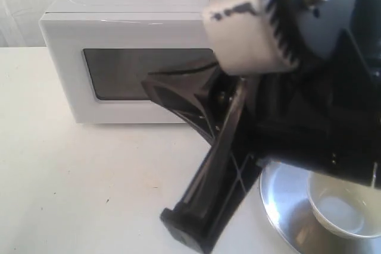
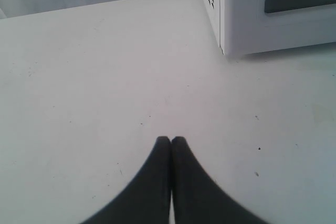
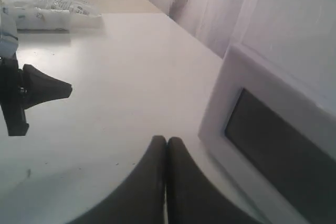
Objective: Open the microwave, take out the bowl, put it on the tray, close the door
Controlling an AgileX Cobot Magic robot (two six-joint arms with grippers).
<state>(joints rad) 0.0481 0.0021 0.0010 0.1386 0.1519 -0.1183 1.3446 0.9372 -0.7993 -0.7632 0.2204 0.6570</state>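
The white microwave (image 1: 62, 57) stands at the back of the table, its door (image 1: 119, 111) flush with the body and the dark window facing me. My right arm hides the handle and knobs. The cream bowl (image 1: 342, 206) sits on the silver tray (image 1: 280, 200) at the front right. My right gripper (image 1: 146, 84) is shut on nothing, its fingers in front of the door window; its wrist view shows the door (image 3: 226, 114) close beside the right gripper (image 3: 166, 140). Off the microwave's vented side (image 2: 241, 24), my left gripper (image 2: 171, 140) hangs well above bare table, shut and empty.
The right arm's bulky housing (image 1: 309, 40) fills the upper right of the exterior view and overhangs the tray. In the right wrist view a clear plastic bag (image 3: 52, 9) lies at the far table edge, and part of the left arm (image 3: 31, 90) shows.
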